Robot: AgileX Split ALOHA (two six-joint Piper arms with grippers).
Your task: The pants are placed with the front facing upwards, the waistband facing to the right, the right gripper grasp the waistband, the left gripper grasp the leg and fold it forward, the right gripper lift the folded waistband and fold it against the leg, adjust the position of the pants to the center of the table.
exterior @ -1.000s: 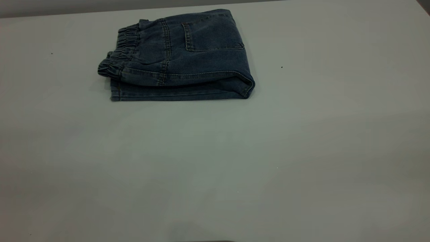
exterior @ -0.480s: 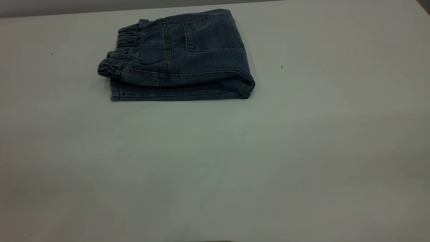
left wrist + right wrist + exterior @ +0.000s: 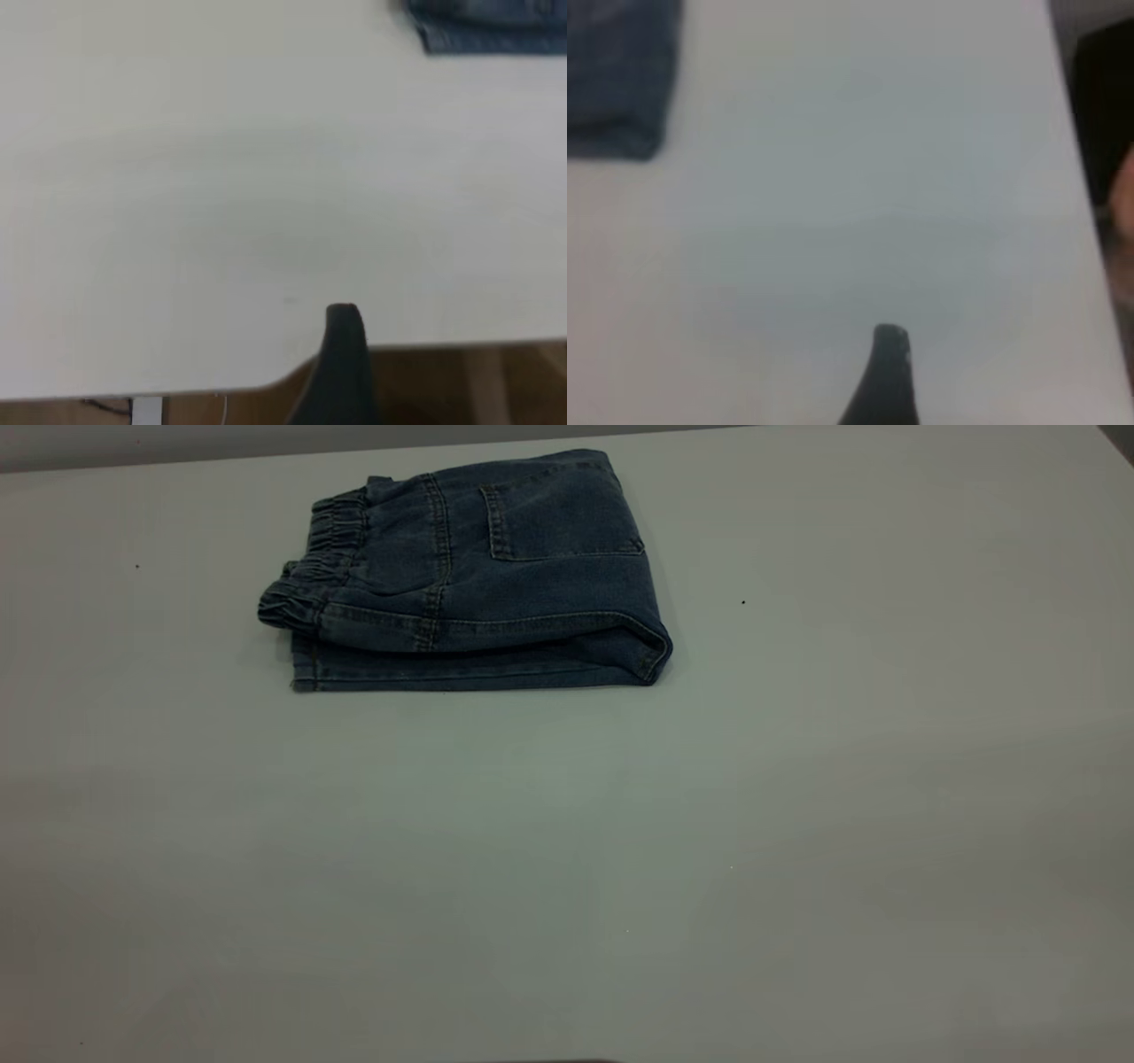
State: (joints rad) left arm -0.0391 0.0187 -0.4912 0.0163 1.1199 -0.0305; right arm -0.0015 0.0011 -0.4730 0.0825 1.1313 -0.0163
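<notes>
The pants (image 3: 496, 576) lie folded into a compact blue denim block on the far left-of-middle part of the table (image 3: 567, 850). A back patch pocket faces up. The ruffled waistband (image 3: 314, 558) lies along the block's left end, over the leg layer beneath. No gripper shows in the exterior view. The left wrist view shows a black part of my left gripper (image 3: 344, 354) by the table's edge, far from the pants' corner (image 3: 492, 22). A black part of my right gripper (image 3: 888, 372) hangs over bare table, well apart from the pants (image 3: 616, 75). Nothing is held.
The table's far edge runs just behind the pants. In the left wrist view a wooden floor (image 3: 443, 385) lies past the table's edge. In the right wrist view a dark area and a blurred pinkish shape (image 3: 1121, 204) lie beyond the table's side edge.
</notes>
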